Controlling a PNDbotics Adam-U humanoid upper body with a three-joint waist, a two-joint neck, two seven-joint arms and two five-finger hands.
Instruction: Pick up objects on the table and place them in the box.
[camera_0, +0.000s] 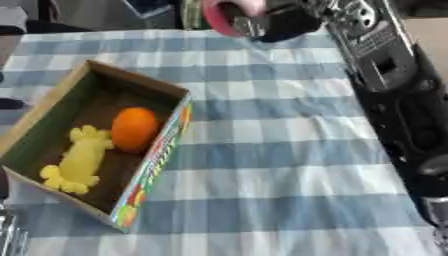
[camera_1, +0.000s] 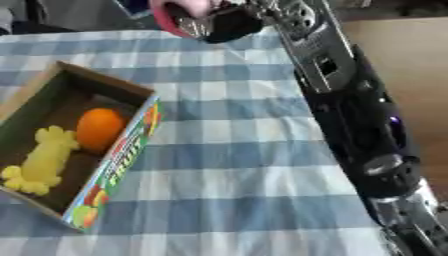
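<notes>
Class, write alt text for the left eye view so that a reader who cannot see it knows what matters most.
The robot's right hand, reaching to the table's far edge, has its fingers curled round a pink-red object. At the left, an open cardboard box on a blue-and-white checked tablecloth already holds an orange and a yellow toy.

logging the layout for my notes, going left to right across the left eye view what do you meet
yellow toy → orange (both inside the box) → bare checked tablecloth → pink object in the right hand at the top → right arm
</notes>
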